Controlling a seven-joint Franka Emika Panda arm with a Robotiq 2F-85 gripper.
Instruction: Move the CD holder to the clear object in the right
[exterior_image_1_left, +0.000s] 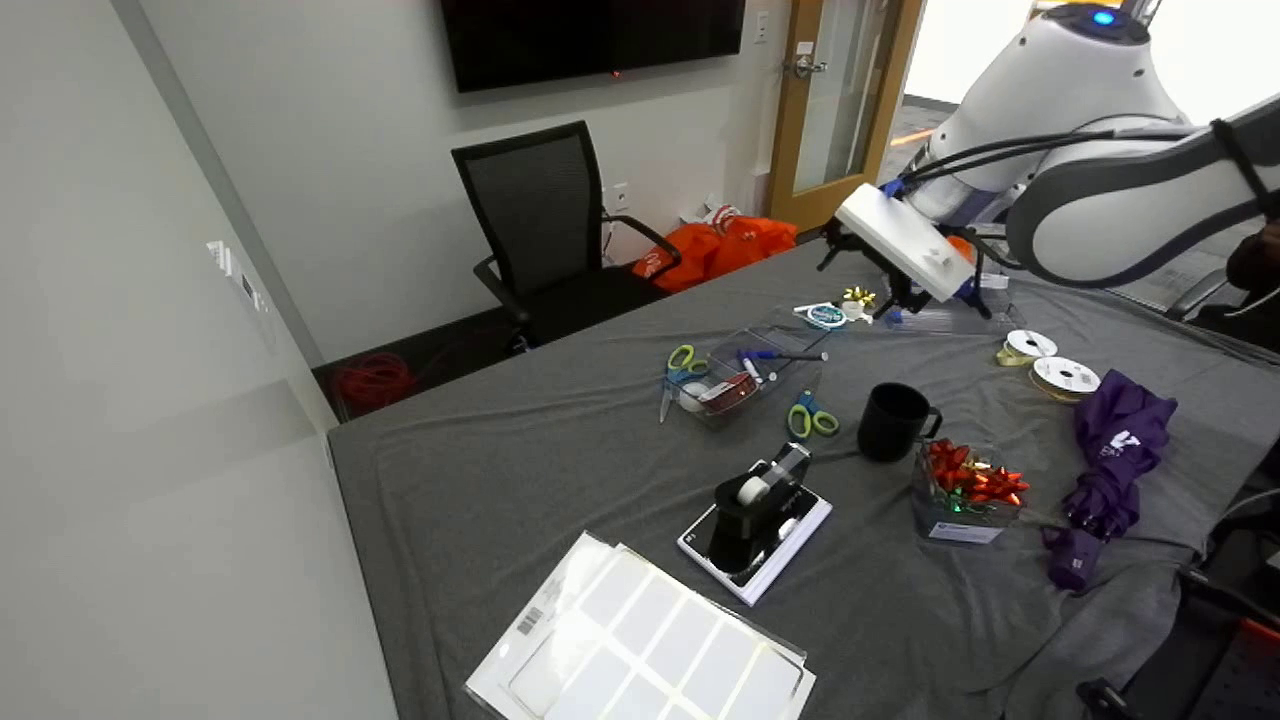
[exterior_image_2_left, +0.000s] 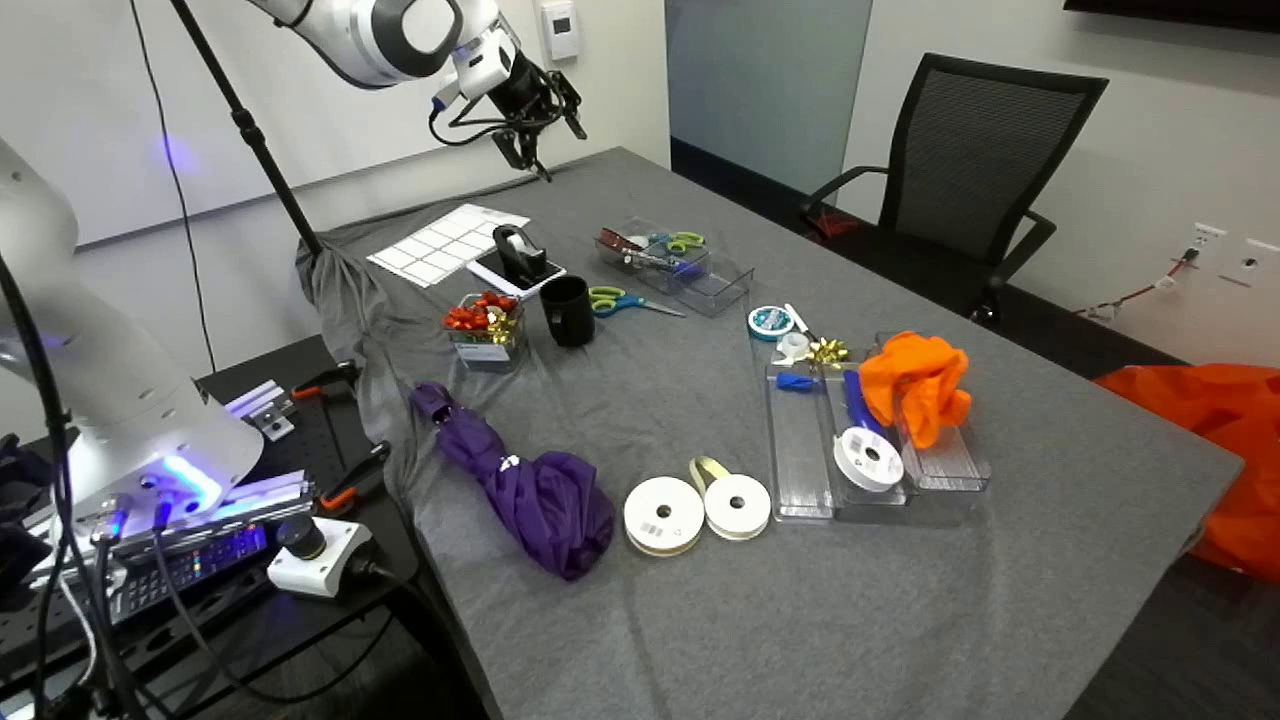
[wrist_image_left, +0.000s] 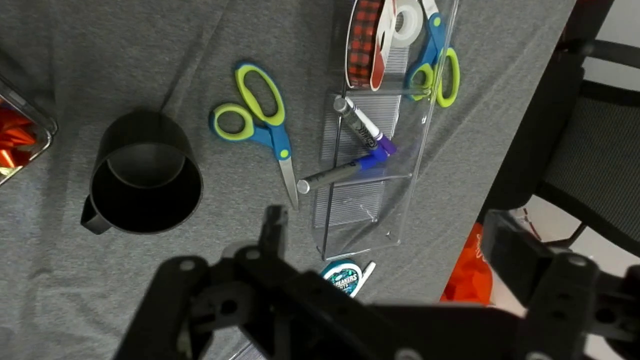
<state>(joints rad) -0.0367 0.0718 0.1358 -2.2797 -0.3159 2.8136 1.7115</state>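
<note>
The ribbon (wrist_image_left: 364, 45) is checked, the umbrella (exterior_image_2_left: 545, 505) purple.

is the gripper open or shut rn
Open: in the wrist view the gripper has its fingers set wide apart with nothing held between them, and an exterior view also shows a gap.

In the wrist view the claw (wrist_image_left: 387, 222) – blurred, cut off below – hides part of the tin (wrist_image_left: 345, 276); the left edge cuts the bows (wrist_image_left: 15, 136), the right the chair (wrist_image_left: 595, 150).
</note>
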